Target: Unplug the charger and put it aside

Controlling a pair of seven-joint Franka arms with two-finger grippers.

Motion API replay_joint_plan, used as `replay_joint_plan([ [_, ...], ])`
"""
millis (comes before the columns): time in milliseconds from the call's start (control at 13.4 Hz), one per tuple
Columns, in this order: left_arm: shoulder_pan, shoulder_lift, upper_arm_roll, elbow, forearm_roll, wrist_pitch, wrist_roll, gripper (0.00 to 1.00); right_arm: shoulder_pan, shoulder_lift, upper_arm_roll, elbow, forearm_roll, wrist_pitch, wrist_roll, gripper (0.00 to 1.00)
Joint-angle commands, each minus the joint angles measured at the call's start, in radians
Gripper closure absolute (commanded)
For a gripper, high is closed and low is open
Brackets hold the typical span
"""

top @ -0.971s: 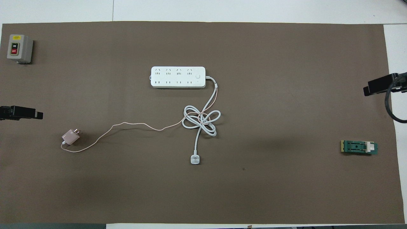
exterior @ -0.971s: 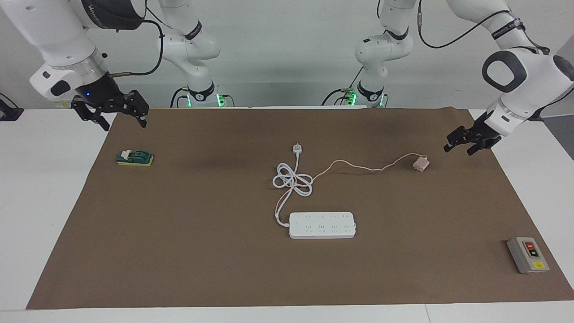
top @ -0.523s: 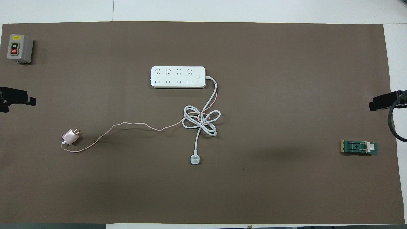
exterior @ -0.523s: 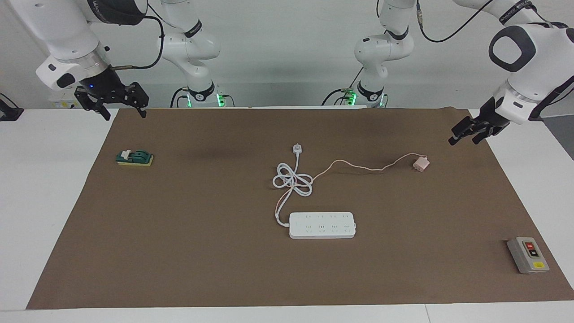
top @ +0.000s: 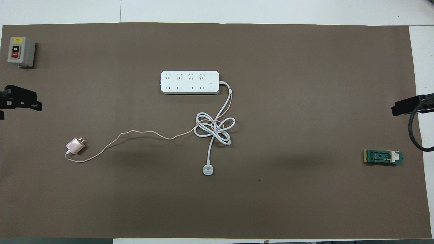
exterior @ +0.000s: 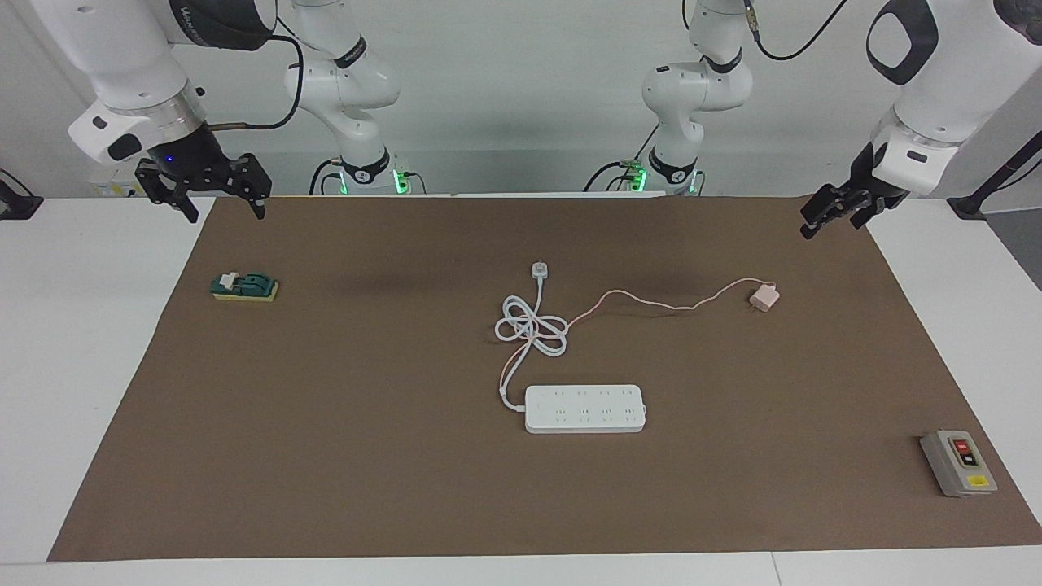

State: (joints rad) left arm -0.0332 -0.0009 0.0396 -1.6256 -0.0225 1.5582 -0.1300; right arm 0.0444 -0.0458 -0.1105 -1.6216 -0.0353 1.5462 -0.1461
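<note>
Desk (exterior: 81, 366): white top, carrying everything here.
Brown mat (exterior: 326, 448): covers most of the desk; all the loose things lie on it.
Left arm (exterior: 936, 81): comes down at its own end of the desk, raised off the surface.
Right arm (exterior: 122, 65): comes down at its own end of the desk, also raised.
Power strip (exterior: 585, 408): long, white, lying flat in the middle of the mat, all sockets bare; its thick white cord (exterior: 531, 325) leaves one end and coils in loops nearer to the robots.
White plug (exterior: 539, 268): at the end of that cord, lying loose, nearer to the robots than the coil.
Switch box (exterior: 958, 462): grey, with red and black buttons, at the left arm's end of the mat, farther from the robots than the charger.
Green block (exterior: 245, 286): small green part on a yellow base with a white piece on top, at the right arm's end of the mat.
Left hand (exterior: 830, 213): in the air over the mat's corner at the left arm's end, holding nothing; its fingers are apart.
Right hand (exterior: 218, 199): in the air over the mat's edge at the right arm's end, fingers spread apart, holding nothing.
Charger (exterior: 763, 297): pale pink cube lying on its side on the mat, out of the power strip and well apart from it, toward the left arm's end, prongs bare.
Pink cable (exterior: 651, 301): thin, running from the charger to the coil of white cord.
</note>
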Motion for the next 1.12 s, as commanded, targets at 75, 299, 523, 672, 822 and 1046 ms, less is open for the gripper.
replay_joint_plan([
  [75, -0.033, 0.027, 0.005, 0.038, 0.021, -0.035, -0.008, 0.00, -0.018, -0.016, 0.014, -0.017, -0.003, 0.009, -0.013, 0.00],
  [299, -0.040, 0.019, -0.006, 0.036, 0.021, -0.050, 0.027, 0.00, -0.018, -0.016, 0.014, -0.017, 0.003, 0.009, 0.002, 0.00],
  [523, -0.048, 0.018, -0.006, 0.036, 0.019, -0.046, 0.027, 0.00, -0.017, -0.016, 0.014, -0.017, 0.018, 0.009, 0.003, 0.00],
  [672, -0.048, -0.008, -0.006, 0.006, 0.019, -0.041, 0.027, 0.00, -0.015, -0.016, 0.014, -0.017, 0.018, 0.008, 0.003, 0.00],
  [822, -0.048, -0.027, -0.004, -0.016, 0.019, -0.039, 0.027, 0.00, -0.011, -0.017, 0.014, -0.018, 0.018, 0.008, 0.003, 0.00],
  [1046, -0.048, -0.036, -0.006, -0.017, 0.019, -0.046, 0.027, 0.00, -0.008, -0.017, 0.014, -0.018, 0.020, 0.009, 0.005, 0.00],
])
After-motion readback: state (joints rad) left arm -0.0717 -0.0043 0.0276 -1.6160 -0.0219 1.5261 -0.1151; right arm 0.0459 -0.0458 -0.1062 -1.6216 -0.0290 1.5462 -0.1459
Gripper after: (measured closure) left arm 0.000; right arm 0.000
